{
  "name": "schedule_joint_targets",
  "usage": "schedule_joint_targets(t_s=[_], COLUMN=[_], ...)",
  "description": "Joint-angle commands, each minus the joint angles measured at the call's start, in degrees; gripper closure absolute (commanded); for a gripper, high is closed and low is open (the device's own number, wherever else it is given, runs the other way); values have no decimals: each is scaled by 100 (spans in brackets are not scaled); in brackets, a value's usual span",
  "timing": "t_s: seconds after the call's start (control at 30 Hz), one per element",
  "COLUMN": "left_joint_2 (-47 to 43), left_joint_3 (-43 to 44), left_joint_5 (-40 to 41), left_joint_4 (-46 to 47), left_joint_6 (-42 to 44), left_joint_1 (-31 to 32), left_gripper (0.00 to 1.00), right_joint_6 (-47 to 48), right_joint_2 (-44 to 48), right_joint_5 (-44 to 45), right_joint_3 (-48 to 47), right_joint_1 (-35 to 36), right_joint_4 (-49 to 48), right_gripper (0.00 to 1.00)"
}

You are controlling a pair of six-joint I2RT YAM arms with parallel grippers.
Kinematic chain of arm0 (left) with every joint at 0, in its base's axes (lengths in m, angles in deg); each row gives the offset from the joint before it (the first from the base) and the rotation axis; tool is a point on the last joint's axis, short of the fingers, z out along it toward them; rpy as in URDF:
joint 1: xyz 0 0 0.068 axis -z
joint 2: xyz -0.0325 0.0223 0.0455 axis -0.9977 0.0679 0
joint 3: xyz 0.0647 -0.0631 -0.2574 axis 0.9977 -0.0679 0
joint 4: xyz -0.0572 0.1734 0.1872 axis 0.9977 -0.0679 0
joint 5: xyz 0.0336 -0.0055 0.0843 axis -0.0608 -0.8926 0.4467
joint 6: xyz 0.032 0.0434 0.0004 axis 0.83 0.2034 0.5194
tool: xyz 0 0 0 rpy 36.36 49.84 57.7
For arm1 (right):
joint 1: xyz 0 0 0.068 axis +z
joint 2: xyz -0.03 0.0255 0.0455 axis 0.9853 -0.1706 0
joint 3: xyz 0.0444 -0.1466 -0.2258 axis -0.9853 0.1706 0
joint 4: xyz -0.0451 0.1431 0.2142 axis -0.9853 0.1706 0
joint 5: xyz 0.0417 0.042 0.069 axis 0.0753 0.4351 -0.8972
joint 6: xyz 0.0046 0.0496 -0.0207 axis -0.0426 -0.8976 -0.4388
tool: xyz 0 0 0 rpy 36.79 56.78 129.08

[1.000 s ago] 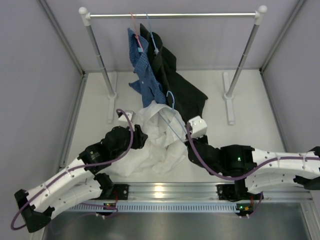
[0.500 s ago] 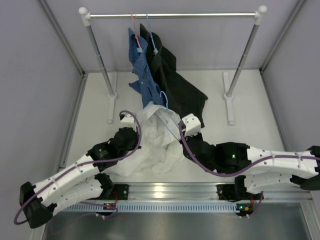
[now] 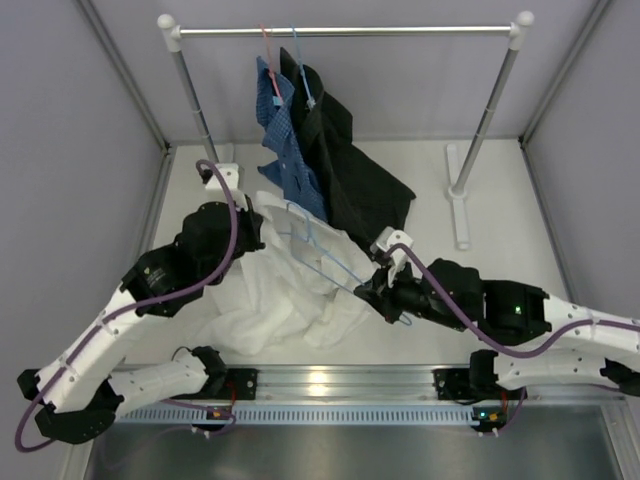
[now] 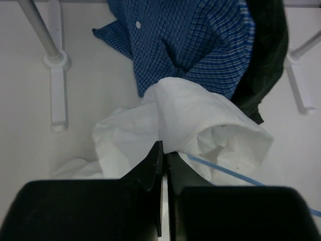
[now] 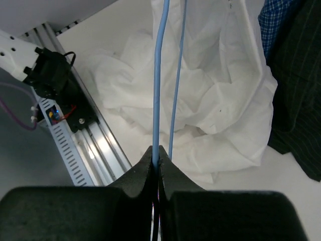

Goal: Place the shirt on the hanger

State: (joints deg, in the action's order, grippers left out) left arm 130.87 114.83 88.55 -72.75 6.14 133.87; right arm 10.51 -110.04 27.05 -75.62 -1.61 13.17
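Two moves stand out over the last second: the left gripper [image 3: 252, 212] has swung up and away toward the far-left post, and the right gripper [image 3: 374, 288] has turned and risen a little. Between them the shirt [image 3: 268, 300] has been pulled from a tight heap into a wider spread, and the hanger [image 3: 326, 256] now runs slantwise across its upper part instead of sticking up beside the hung clothes. This looks like the threading stage: one arm opens the collar end while the other feeds the wire in, though the shoulders are not yet seated. The left claw is clenched on a fold of white cloth, its fingers nearly together with the fabric bunched at the tips. The right claw is clamped on one light-blue wire, with a second wire running just beside it. The shirt lies on the table between the arms, its raised edge just under the hem of the blue checked shirt [image 3: 285, 140] and beside the black shirt [image 3: 352, 175]. It looks thin and limp and heavily creased, with one puffed opening facing the left wrist camera. Whether the wire passes inside that opening cannot be told.
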Motion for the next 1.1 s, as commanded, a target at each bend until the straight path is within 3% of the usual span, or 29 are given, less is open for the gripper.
schedule_joint_targets(t_s=[0.0, 0.1, 0.3, 0.37, 0.5, 0.6, 0.77, 0.9, 1.07], left_joint_2=[282, 344, 388, 335, 194, 159, 54, -95, -280], left_joint_3=[589, 792, 1433, 1740, 2093, 2155, 2050, 2050, 2032], left_joint_5=[-853, -1452, -1935, -2392, -2297, -2323, -3104, -2755, -3070], left_joint_4=[-808, -1010, -1695, -1801, -1890, -1881, -1863, -1872, -1863], left_joint_6=[457, 580, 1150, 1466, 1775, 2039, 2452, 2523, 2523], left_joint_1=[-22, -22, -22, -22, -22, -22, -22, -22, -22], left_gripper=[100, 100, 100, 100, 100, 100, 100, 100, 100], right_joint_6=[516, 630, 973, 1009, 1026, 1279, 1877, 3457, 3760], right_joint_2=[38, 38, 204, 249, -92, -392, -1192, -1728, -2211], right_joint_5=[-1030, -1362, -3268, -4225, -6253, -6530, -7223, -7806, -8481], right_joint_3=[-122, -121, -104, -113, -183, -306, -831, -1570, -2098], right_joint_1=[-183, -542, -1474, -2158, -3503, -3681, -3682, -3699, -3927], right_joint_4=[-713, -951, -1118, -1110, -1101, -1110, -1057, 171, 341], right_gripper=[100, 100, 100, 100, 100, 100, 100, 100, 100])
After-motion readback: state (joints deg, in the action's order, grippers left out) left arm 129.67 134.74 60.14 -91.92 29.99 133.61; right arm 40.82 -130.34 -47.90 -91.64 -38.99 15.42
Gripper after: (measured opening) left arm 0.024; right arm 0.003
